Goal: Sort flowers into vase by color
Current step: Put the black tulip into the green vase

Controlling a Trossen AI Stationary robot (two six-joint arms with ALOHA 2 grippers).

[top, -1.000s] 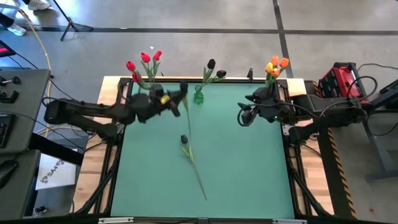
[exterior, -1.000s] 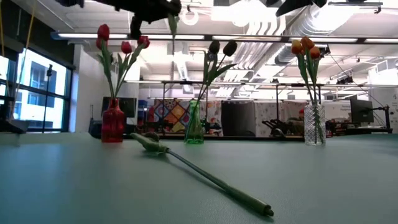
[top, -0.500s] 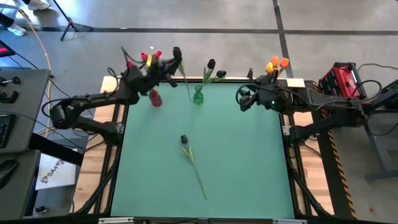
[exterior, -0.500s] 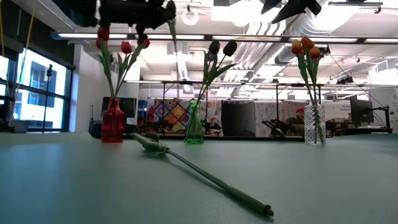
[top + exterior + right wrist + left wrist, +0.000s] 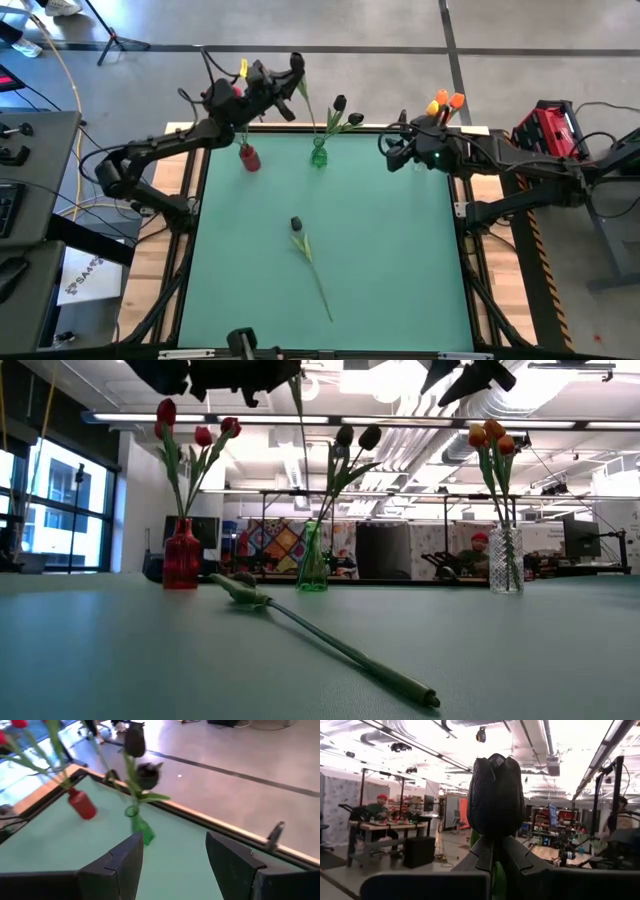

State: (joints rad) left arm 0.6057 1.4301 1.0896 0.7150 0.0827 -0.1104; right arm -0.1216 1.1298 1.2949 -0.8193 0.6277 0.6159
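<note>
- The left claw [image 5: 290, 78] was clamped on the stem of a black flower [image 5: 496, 795], raised high over the counter's far edge, just above and between the red vase [image 5: 248, 158] and the green vase [image 5: 319, 156]; the bud stood upright right above the fingers [image 5: 480, 857].
- The right claw [image 5: 390, 152] had its fingers [image 5: 125, 862] spread apart and held nothing; it hung near the far right corner, beside the clear vase [image 5: 506, 560] with orange flowers [image 5: 492, 436].
- The red vase carried red flowers [image 5: 200, 430]; the green vase carried two black flowers [image 5: 356, 436].
- One more black flower [image 5: 310, 258] lay flat mid-counter [image 5: 400, 270], bud toward the vases, stem toward the near edge.
- People [image 5: 379, 810] sat at benches in the room beyond.
</note>
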